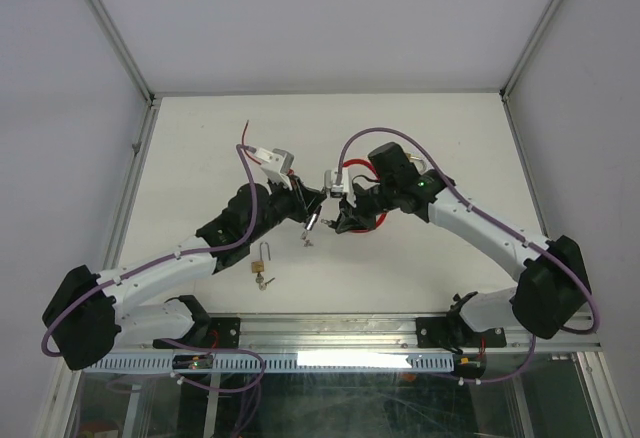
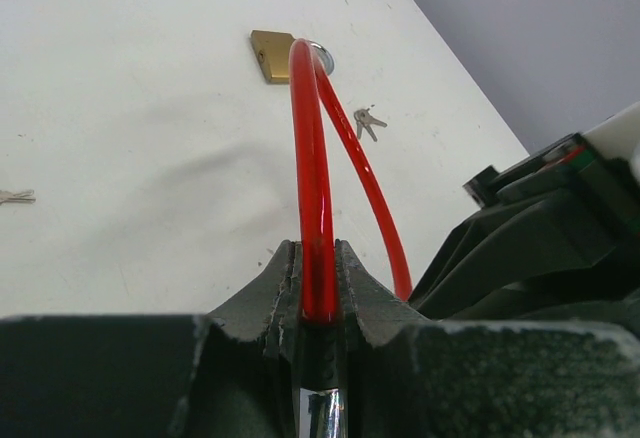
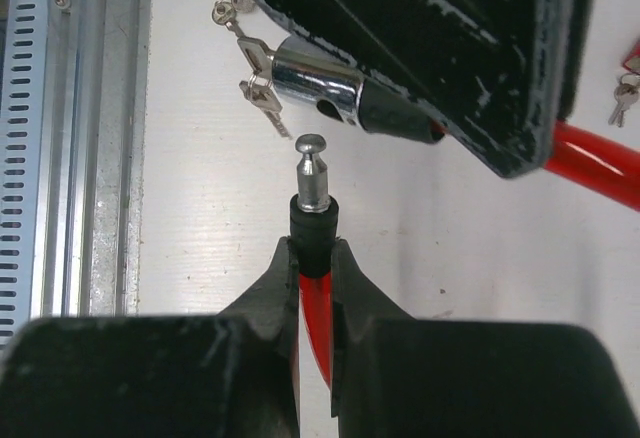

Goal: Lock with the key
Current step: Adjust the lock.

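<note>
White table top [image 2: 120, 108] fills the floor of a box with pale grey walls [image 1: 300, 18]. Just above it hangs a long red cable [image 2: 312, 158] with a shiny plastic skin. One end has a round silver metal lock barrel [image 3: 318, 83]. A small silver key [image 3: 258, 58] on a bunch looks stuck into the barrel's end already. The left gripper [image 2: 318, 258] is squeezed tight on the red cable, right next to the lock barrel. The other end has a short silver metal pin [image 3: 311, 173] with a round knob. The right gripper [image 3: 313, 258] is squeezed tight on the red cable just behind that pin. The knob sits just under the lock barrel, near its side hole, but not inside. So I think the pin must go in first, and then the key must turn. Farther from the lock barrel, a small square brass padlock [image 2: 272, 55] and more little keys [image 2: 367, 121] lie on the table.
</note>
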Available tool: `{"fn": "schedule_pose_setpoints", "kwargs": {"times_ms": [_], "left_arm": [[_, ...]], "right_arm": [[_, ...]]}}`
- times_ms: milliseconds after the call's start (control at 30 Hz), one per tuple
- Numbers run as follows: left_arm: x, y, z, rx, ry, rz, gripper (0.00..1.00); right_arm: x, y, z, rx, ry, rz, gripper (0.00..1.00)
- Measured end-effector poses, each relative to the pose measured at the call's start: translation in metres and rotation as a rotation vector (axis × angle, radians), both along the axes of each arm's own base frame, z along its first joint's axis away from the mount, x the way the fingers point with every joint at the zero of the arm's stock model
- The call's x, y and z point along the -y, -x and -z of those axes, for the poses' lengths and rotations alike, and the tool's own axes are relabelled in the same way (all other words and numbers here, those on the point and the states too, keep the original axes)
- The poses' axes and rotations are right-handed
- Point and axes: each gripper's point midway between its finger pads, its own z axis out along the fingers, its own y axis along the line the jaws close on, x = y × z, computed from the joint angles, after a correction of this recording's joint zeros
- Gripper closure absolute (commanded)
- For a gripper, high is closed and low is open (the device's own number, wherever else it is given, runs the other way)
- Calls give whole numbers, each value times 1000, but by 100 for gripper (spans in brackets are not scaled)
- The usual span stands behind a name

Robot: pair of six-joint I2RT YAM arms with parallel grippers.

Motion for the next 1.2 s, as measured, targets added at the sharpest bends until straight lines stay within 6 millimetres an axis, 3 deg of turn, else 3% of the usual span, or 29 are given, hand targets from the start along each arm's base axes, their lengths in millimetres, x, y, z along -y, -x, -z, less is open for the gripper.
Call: {"fn": "schedule_pose_setpoints", "kwargs": {"times_ms": [133,333,433,533,633,767,933,1200], "left_arm": [[-4,2,-4,7,1,-3,100],[-27,-11,-27,23,102,-42,100],[-35,-20,-28,-14,170,-38,100],[-35,-25,-23,-62,203,-19,100],[-33,-25,-9,-114,172,-16,100],[-41,-25,7,-151,98,-56,100],[-55,-19,6,-150,61,-91,100],[-83,-3,-5,-142,39,-165,100]], "right_arm": [[16,-8,-19,30,-50,21,100],[57,-43,-68,174,-157,129,100],[60,-42,-71,236,-184,75,100],[54,-28,-42,240,-192,-15,100],[47,-18,5,215,-154,-80,100],[38,-22,51,203,-92,-134,100],[35,-36,79,252,-49,-188,85],[33,-31,92,327,-22,-325,81]]}}
